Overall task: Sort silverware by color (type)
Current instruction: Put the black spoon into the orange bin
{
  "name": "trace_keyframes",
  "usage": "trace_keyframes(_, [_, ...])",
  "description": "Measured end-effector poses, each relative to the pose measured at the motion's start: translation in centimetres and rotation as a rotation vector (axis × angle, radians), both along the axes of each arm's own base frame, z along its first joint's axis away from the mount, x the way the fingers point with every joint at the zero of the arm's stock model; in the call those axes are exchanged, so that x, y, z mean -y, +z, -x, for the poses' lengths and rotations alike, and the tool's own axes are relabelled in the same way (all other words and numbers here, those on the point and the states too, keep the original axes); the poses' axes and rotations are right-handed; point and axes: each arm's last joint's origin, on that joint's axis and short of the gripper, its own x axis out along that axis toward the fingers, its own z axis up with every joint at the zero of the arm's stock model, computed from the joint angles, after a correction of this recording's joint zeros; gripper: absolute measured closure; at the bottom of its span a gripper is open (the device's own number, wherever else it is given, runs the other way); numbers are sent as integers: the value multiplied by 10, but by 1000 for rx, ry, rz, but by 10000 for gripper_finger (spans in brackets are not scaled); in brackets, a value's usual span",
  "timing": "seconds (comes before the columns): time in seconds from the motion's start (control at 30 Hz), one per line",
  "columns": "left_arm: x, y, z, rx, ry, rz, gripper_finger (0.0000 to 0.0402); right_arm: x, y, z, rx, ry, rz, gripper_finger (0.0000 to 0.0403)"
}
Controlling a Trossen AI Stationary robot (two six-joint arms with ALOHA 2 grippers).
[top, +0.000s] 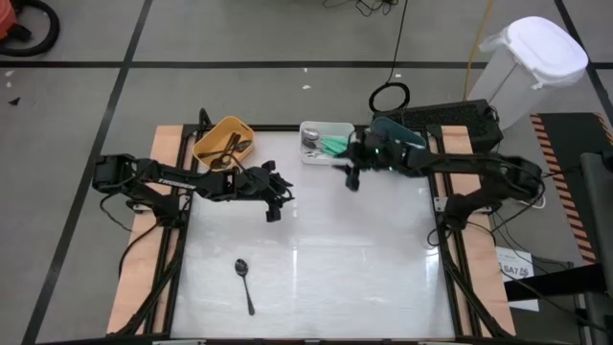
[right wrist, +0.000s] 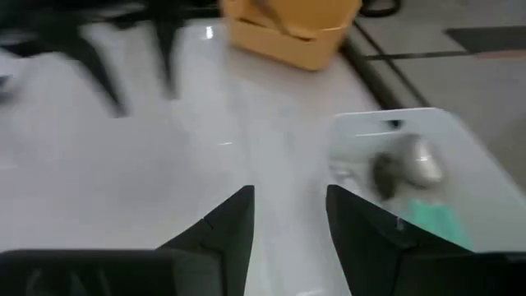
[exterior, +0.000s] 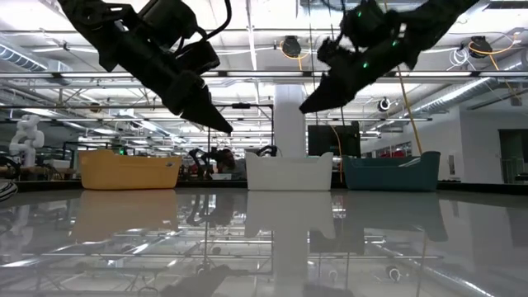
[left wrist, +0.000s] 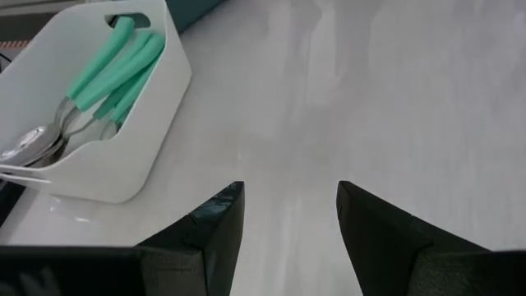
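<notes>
One black spoon [top: 244, 284] lies alone at the near left of the bench [top: 335, 259], so the empty, parted left gripper [top: 275, 206] should drop squarely over its handle, while the right gripper [top: 351, 178], also parted and empty, hangs beside the white bin [top: 316, 128].

Glossy white tabletop [top: 316, 249]; smooth plastic white bin [left wrist: 107, 156] holds shiny metal spoons [left wrist: 99, 78] with matt mint-green handles.

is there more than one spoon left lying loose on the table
No, the high view shows a single black-handled spoon on the table.
</notes>
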Motion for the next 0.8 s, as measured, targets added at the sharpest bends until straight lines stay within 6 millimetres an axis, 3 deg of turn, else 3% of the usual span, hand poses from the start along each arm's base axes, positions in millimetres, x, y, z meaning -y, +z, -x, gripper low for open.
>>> trace_keyframes(0.17, [0, -1, 1, -8, 6, 10, 206, -46, 9, -1, -30, 79, -61, 254])
trace_keyframes(0.53, [4, -15, 13, -189, 72, 114, 206, -151, 0, 0, -152, 386, -196, 254])
trace_keyframes(0.67, [20, -18, 15, -225, 67, 169, 206, -180, 1, 6, -151, 471, -168, 255])
trace_keyframes(0.8, [53, -20, 16, -246, -12, 197, 206, -194, 1, 10, -149, 476, -129, 255])
